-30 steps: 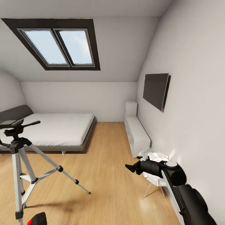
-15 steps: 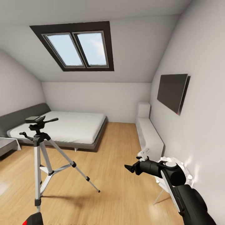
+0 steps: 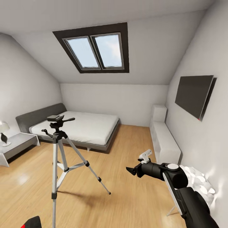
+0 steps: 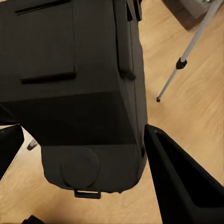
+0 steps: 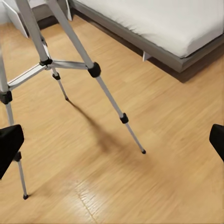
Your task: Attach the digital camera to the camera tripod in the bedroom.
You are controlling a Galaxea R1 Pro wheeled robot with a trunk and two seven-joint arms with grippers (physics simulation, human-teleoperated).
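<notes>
The camera tripod (image 3: 58, 148) stands on the wood floor left of centre, silver legs spread, its black head (image 3: 56, 120) bare on top with the pan handle pointing right. Its legs show in the right wrist view (image 5: 93, 70), and one leg shows in the left wrist view (image 4: 186, 53). My left gripper (image 4: 81, 135) is shut on the black digital camera (image 4: 79, 70), which sits between its two fingers. Well right of the tripod, my right gripper (image 3: 131, 171) hangs open, the fingertips far apart (image 5: 112, 140) with nothing between them.
A grey-framed white bed (image 3: 85, 126) lies behind the tripod. At the left stands a nightstand (image 3: 17, 145) with a lamp (image 3: 3, 133). A white low cabinet (image 3: 164, 141) and a dark screen (image 3: 194, 95) line the right wall, with a crumpled white heap (image 3: 196, 180) near my right arm.
The whole picture has shifted right, so the head view has turned left: the tripod now sits nearer the centre and the nightstand has come into view. The right arm keeps its pose.
</notes>
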